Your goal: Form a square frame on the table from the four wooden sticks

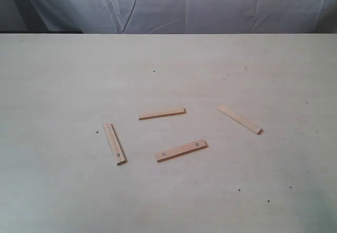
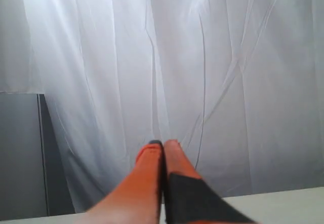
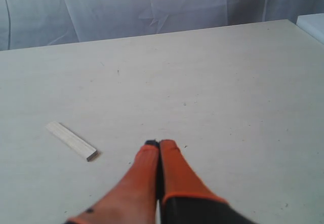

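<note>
Our left fingers are pressed together with nothing between them. They are up in the air and face the white curtain. Our right fingers are pressed together too, and empty. They hang over the worktop, with one stick near them but not touching.

In the exterior view no arm shows. The four sticks lie flat around the middle of the frame, all apart. The left stick sits left of center and points nearly up and down. The top stick lies almost level at the center. The low stick lies just below it, a bit tilted. The right stick slants at the right of center. No ends touch, so we think the square is not begun.

We think the sticks are light, stiff and thin. They lie so flat that the fingers may slip off or push them along. We would open the fingers, come straight down over the middle of a stick and pinch its two long edges. Held there, it should not tip or spin.
</note>
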